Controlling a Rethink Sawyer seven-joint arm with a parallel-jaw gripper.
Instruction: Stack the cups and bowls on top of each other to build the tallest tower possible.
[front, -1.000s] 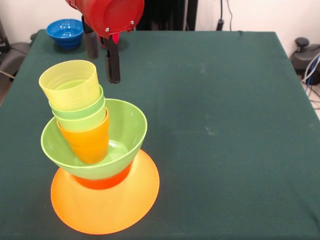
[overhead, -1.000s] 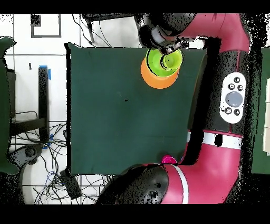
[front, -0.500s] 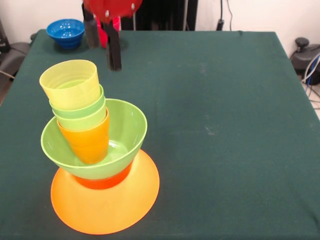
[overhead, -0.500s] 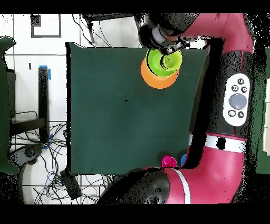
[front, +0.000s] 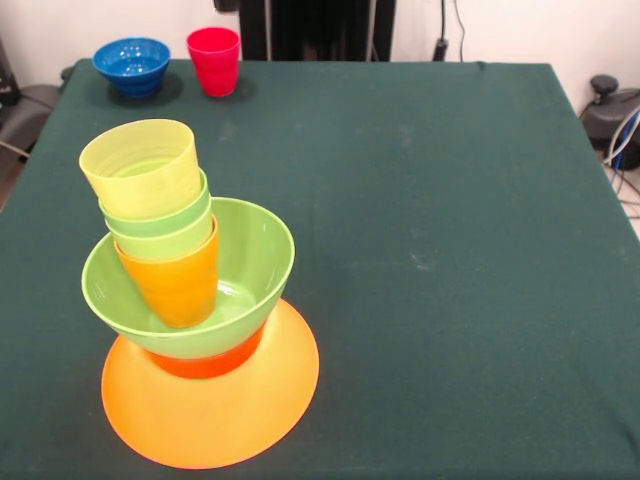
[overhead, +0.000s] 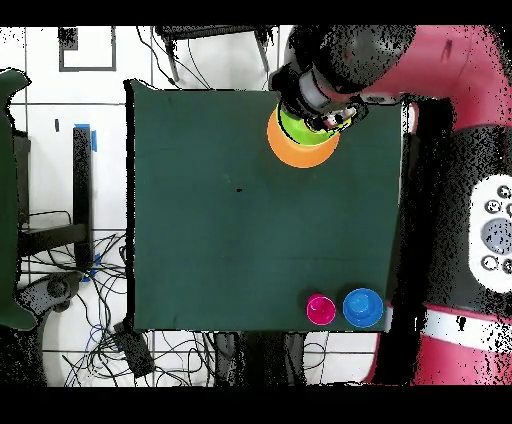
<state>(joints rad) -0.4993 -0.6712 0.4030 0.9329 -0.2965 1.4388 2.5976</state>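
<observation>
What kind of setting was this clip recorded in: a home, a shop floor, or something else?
Most likely a robotics lab or test room. A table covered in dark green cloth stands on a pale tiled floor, loose cables trail beside it, and a big red robot arm reaches over the cup-and-bowl tower.

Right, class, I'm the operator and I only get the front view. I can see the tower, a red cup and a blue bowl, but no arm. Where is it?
Observer: The overhead view shows the arm bent over the tower, with its wrist directly above the cups.
Operator: How much of the tower shows from above?
Observer: Only part of the orange bowl and a sliver of the lime green bowl. The wrist hides the rest.
Operator: And where does the rest of the arm run?
Observer: Along one side of the table, passing close to the blue bowl, which sits beside the red cup.
</observation>
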